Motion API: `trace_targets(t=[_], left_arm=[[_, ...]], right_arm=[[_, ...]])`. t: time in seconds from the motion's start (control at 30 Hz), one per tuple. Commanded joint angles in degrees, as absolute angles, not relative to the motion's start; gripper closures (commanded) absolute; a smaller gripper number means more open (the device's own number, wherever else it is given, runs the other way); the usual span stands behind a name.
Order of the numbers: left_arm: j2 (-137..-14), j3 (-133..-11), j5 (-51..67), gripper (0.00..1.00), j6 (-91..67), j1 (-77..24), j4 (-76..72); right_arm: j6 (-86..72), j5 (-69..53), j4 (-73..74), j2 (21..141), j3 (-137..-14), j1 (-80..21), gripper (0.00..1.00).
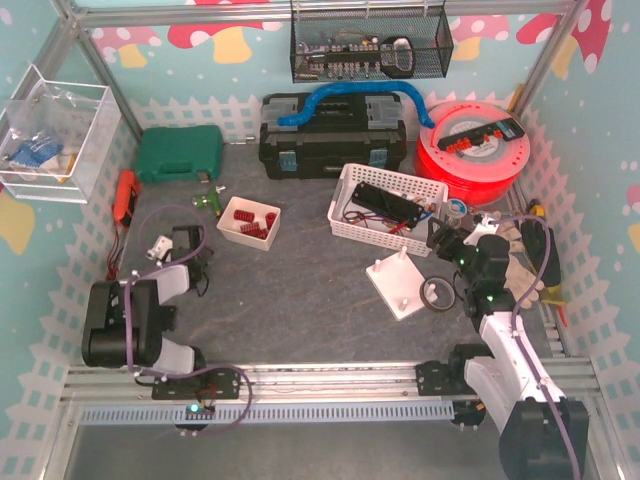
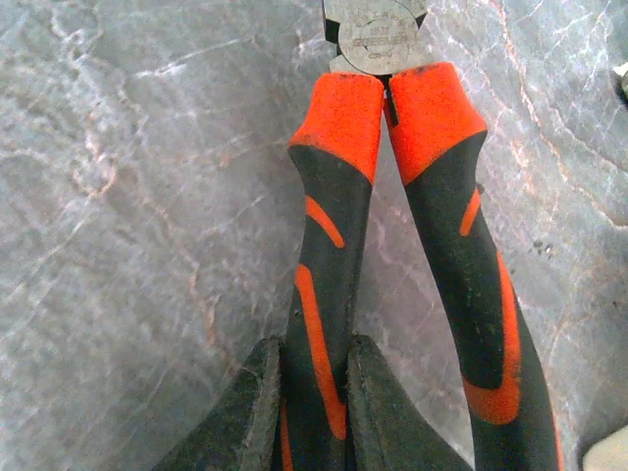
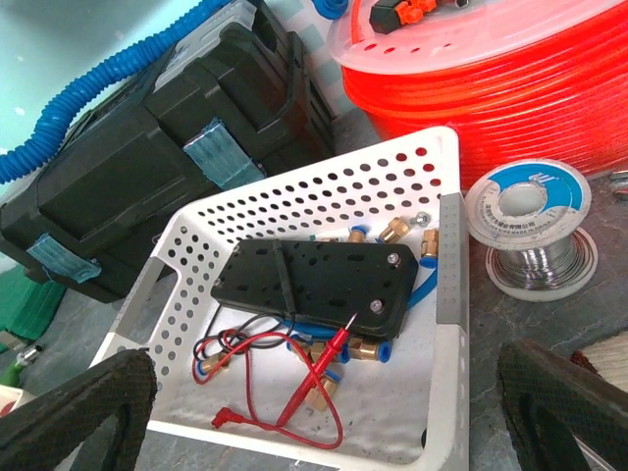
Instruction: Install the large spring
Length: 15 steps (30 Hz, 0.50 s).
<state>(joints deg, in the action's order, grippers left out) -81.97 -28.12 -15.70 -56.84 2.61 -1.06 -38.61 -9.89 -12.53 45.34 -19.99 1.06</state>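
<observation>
Though half out of frame, pliers [image 2: 329, 245] between left fingers [image 2: 245, 417]; right fingers [image 3: 78, 412] apart.

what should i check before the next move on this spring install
1. Left tool grips pliers: ok, shut on one handle.
2. Right tool free: ok, open, nothing between its fingers.
3. Large spring located: cannot tell which; red parts in the small tray are coil springs.
4. White peg base in view: ok, on the table near the right arm.
5. Right tool aimed at base: not ok, it faces the white basket.
</observation>
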Motion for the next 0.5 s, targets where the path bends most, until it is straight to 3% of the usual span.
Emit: trace_targets(t=[0.0, 0.23, 0.47], left_arm=[[-85.15, -31.37, -13.87, 0.82, -57.59, 4.08, 1.07], [-85.12, -31.69, -12.74, 0.61, -56.73, 5.08, 1.60], [-80.72, -31.37, -11.64, 0.33, -54.50, 5.19, 2.00]], right_arm=[[-38.05, -8.73, -11.83, 44.26, -20.27, 0.77, 0.06], [-38.05, -8.61, -11.55, 43.69, -20.29, 0.73, 0.06], [-38.06, -8.89, -10.11, 44.74, -21.20, 0.78, 0.05]])
